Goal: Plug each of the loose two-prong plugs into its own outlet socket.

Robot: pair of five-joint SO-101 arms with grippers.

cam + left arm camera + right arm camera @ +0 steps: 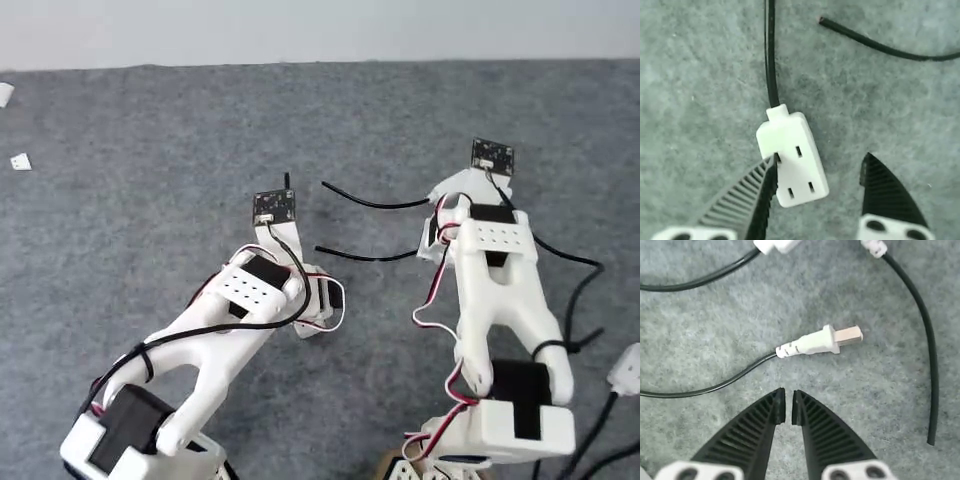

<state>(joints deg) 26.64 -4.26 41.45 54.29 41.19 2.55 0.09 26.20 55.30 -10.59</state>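
Note:
A white outlet block [792,157] with several slot sockets lies on the grey carpet, and its black cord [771,55] runs away from me. My left gripper [820,160] is open above it; the ribbed finger's tip is over the block's top face, the other finger [885,192] stands apart. A white two-prong plug [812,344] lies flat with its prongs [847,335] bare. My right gripper [788,405] is shut on nothing, just short of the plug's cord [730,380]. In the high view the left arm [250,290] and right arm [495,270] hide both items.
Two more white plug ends [777,244] [874,246] lie beyond the plug. Loose black cables [370,203] [365,256] cross between the arms, one with a cut end [930,441]. Another white outlet block lies at the right edge. Paper scraps [20,161] lie far left.

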